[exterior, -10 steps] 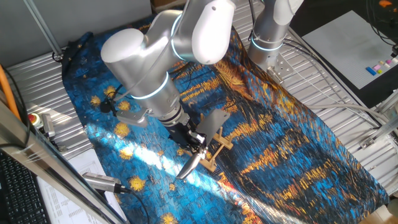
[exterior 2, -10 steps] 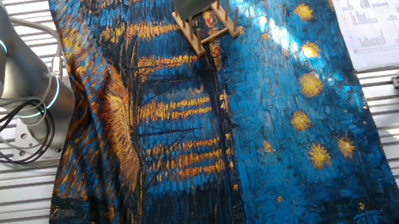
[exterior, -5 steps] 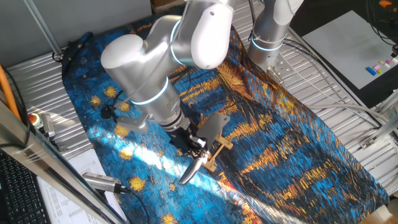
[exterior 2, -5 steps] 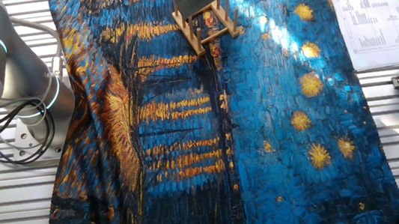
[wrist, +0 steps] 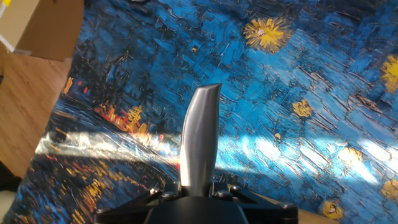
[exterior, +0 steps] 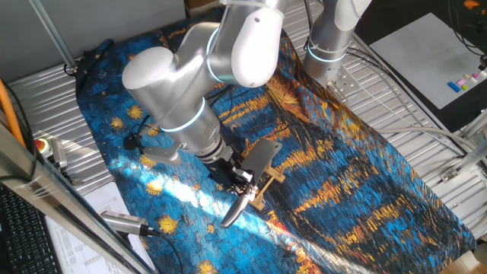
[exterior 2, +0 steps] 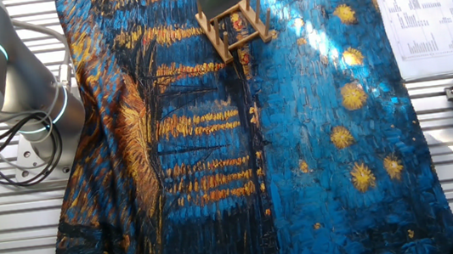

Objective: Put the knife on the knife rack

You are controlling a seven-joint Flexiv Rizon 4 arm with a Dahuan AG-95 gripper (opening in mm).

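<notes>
My arm hangs over the cloth. The rack sits below my knife, which my gripper clamps by its handle. A tilted blade could miss the slot and topple 1 rail.

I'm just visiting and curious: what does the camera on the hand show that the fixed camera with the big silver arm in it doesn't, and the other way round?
Only the hand view shows the wooden floor and cardboard box past the cloth's edge.

Only the fixed view shows the knife rack, the knife's broad blade over it, the arm, and a red button.

Both show the knife with its silvery handle held in the gripper, above the blue starry cloth.
</notes>
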